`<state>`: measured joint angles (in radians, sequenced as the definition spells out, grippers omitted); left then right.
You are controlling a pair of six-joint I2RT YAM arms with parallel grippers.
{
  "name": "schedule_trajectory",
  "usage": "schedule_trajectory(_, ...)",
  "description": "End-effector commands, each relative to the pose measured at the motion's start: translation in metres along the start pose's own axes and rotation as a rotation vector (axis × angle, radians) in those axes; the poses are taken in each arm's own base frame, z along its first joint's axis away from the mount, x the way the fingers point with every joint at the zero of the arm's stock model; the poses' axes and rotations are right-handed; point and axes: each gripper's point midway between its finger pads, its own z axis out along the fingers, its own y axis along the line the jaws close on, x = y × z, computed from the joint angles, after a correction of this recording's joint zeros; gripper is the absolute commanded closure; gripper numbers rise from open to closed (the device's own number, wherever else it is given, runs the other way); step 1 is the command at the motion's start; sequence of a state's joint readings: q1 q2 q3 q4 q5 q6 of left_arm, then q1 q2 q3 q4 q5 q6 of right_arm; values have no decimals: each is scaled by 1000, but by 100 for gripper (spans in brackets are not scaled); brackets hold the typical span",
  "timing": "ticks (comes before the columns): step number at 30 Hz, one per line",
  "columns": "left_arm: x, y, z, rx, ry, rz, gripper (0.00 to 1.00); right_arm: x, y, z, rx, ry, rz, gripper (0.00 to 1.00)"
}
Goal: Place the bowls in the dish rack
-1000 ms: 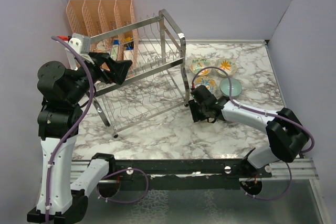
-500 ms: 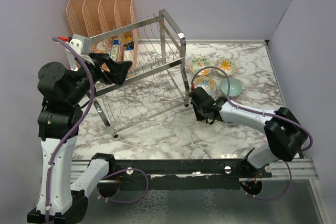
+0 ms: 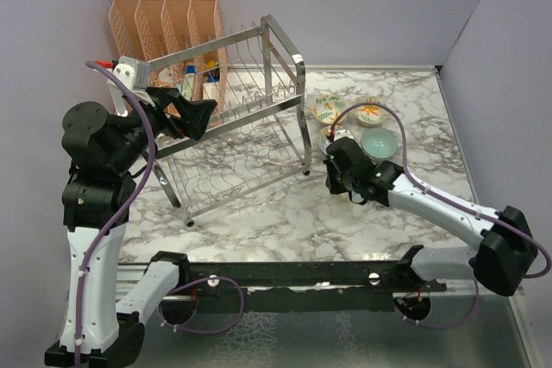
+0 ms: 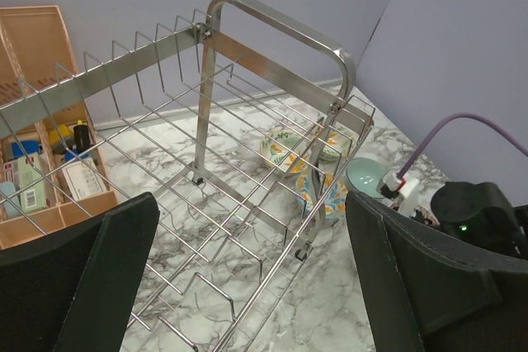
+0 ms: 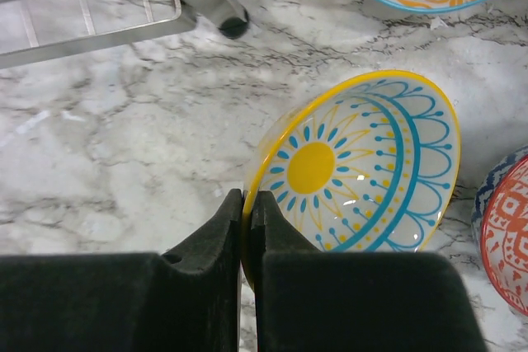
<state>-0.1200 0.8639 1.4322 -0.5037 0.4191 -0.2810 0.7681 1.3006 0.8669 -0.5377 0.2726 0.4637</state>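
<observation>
Right gripper (image 5: pixel 247 197) is clamped on the rim of the yellow-teal bowl (image 5: pixel 363 166), one finger inside the rim and one outside, with the jaws almost meeting. The bowl sits tilted in that pinch, and whether it is clear of the marble table (image 3: pixel 259 213) cannot be told. Left gripper (image 3: pixel 203 114) hangs above the upper tier of the dish rack (image 3: pixel 304 109), toward the rack's 9 o'clock side in the top view. Its fingers (image 4: pixel 82 278) are spread wide and hold nothing. The dish rack stands on the table at a slant and carries no bowls on either tier. A peach organizer (image 3: pixel 164 28) stands at the rack's 11 o'clock, against the back wall. All bowls in view lie at the rack's 3 o'clock, just beyond its tall end frame. The held bowl is nearest the frame's foot, with a green-leaf bowl (image 3: pixel 328 108) at its 12 o'clock, an orange-flower bowl (image 3: pixel 369 113) at its 1 o'clock and a teal bowl (image 3: pixel 379 142) at its 1 o'clock. In the right wrist view, the edge of a red-orange bowl (image 5: pixel 503 245) shows close by the held bowl's 4 o'clock.
</observation>
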Motion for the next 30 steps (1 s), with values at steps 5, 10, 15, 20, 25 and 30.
schedule_trajectory(5,-14,-6,-5,7,-30,9,1,-36,56,-80,-352,-104,32,99)
schedule_trajectory(10,-18,-7,-4,6,-37,10,1,-18,113,-114,-549,-88,-50,99)
schedule_trajectory(15,-23,-9,-4,16,-44,4,1,13,188,-143,-777,-34,-153,99)
schedule_trajectory(20,-31,-13,-7,23,-60,7,1,13,239,-171,-1071,-25,-141,99)
schedule_trajectory(25,-40,-19,-12,34,-78,15,1,13,274,-174,-1207,35,-157,99)
schedule_trajectory(30,-50,-23,-16,37,-100,30,1,10,302,-173,-1298,84,-147,99)
